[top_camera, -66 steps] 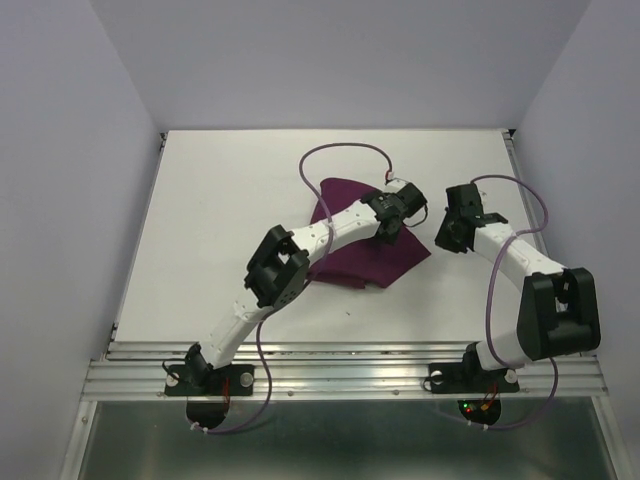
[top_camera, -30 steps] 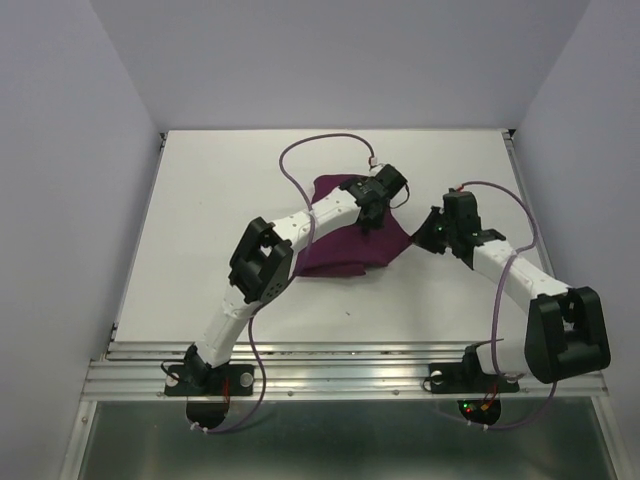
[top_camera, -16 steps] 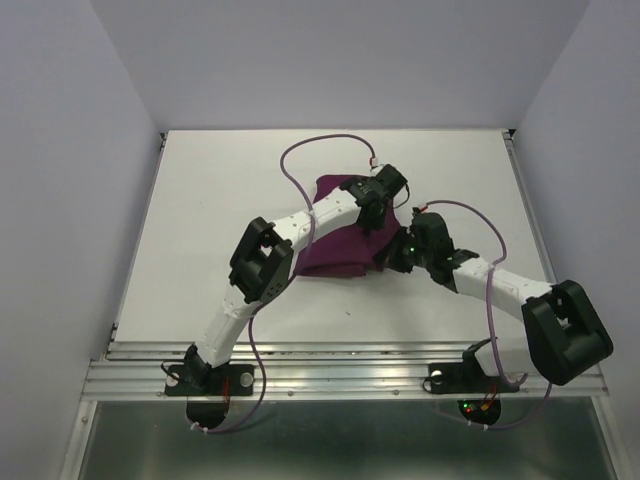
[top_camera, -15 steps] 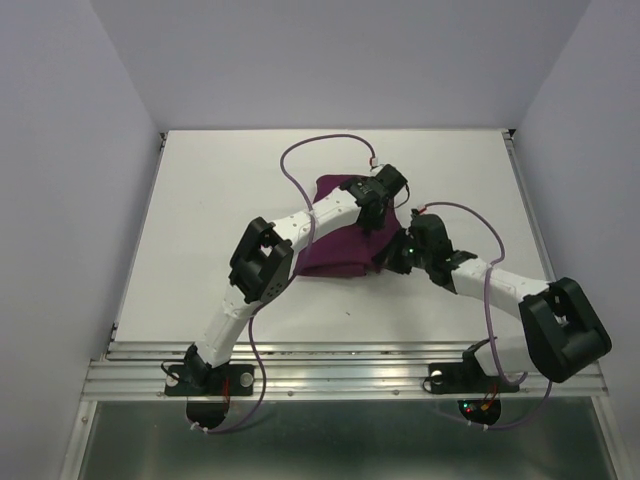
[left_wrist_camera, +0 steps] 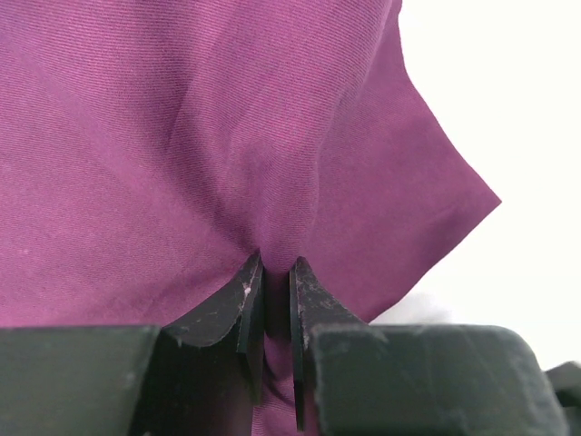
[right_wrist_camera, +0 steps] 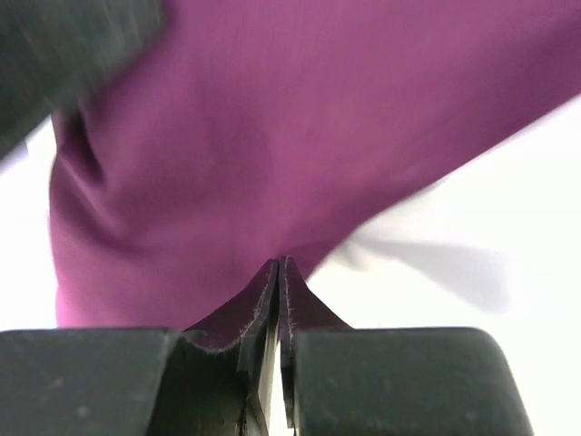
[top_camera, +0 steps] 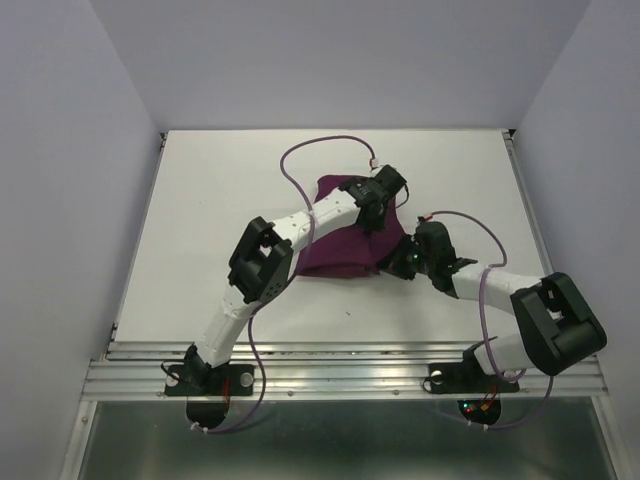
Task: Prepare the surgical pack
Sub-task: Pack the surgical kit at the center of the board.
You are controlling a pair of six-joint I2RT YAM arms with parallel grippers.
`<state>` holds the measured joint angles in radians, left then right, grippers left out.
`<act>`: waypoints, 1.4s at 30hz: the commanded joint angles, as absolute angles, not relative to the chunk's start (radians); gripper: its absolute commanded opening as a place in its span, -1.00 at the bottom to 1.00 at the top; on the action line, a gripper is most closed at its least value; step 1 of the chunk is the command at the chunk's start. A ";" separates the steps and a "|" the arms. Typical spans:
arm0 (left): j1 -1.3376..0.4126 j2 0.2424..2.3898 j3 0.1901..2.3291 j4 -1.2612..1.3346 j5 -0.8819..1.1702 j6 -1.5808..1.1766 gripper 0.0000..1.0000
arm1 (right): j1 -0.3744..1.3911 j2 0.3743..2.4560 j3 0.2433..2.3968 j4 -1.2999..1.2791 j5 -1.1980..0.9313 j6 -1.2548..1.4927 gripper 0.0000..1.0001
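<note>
The white table (top_camera: 220, 220) sat inside pale walls, and I watched it from above and from the two wrist cameras. The purple drape (top_camera: 335, 250) lay bunched up near the middle of the table, a bit to the right, with folds and bumps in it. I could not see anything else from the pack, only cloth. My left arm reached across the drape from the near left, and the left gripper (top_camera: 372, 218) pointed down onto the right part of the cloth. In the left wrist view the left gripper (left_wrist_camera: 272, 272) had its jaws close together with a small fold of the drape (left_wrist_camera: 182, 136) pinched between them, and the cloth pulled up into little lines toward the fingers (left_wrist_camera: 238, 304). One corner of the drape stuck out to the right over the bare table (left_wrist_camera: 508, 91). My right arm lay low and bent, and the right gripper (top_camera: 403, 263) came in from the right to the near right edge of the drape, just beside the left gripper. In the right wrist view, which was blurry, the right gripper (right_wrist_camera: 280, 268) had its jaws pressed almost together, with the tips right at the edge of the drape (right_wrist_camera: 300, 118). I could not tell if any cloth was caught between them. The white table (right_wrist_camera: 508, 236) showed to the right of the cloth there.
</note>
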<state>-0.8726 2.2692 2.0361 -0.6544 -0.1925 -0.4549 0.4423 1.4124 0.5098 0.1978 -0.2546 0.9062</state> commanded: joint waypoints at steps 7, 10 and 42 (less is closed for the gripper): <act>-0.858 2.102 1.977 -0.555 -0.152 -0.479 -1.00 | 0.311 1.423 0.666 0.137 -0.221 0.841 -0.83; -0.848 2.100 1.977 -0.555 -0.140 -0.480 -1.00 | 0.311 1.512 0.758 0.137 -0.222 0.831 -0.83; -0.762 1.997 1.905 -0.535 -0.147 -0.495 -1.00 | 0.360 1.693 0.805 0.293 -0.322 0.887 -0.84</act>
